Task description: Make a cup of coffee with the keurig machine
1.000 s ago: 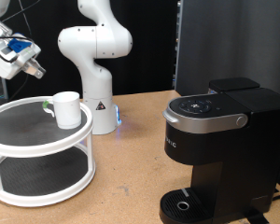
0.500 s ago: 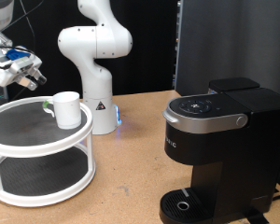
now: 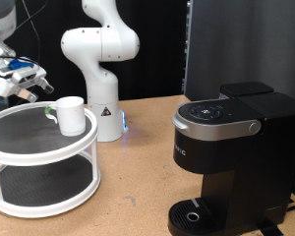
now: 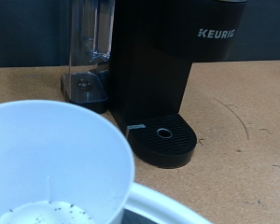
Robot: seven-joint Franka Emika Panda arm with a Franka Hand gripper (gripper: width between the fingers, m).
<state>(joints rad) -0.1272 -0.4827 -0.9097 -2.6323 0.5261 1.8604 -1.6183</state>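
Cup (image 3: 70, 114): rigid, breakable ceramic, likely light; top tier of stand (image 3: 20, 157), right edge.
Hold: rim wall or handle.
Gripper (image 3: 29, 84): beside cup, empty; jaw gap unclear.
Coffee machine (image 3: 231, 157): tabletop, well apart.

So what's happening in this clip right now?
The arm's tool hovers at the exterior view's left, just beside the cup, not holding it. The cup stands on the top tier of a white two-tier stand. The keurig machine sits apart at the right, lid closed, drip tray bare.
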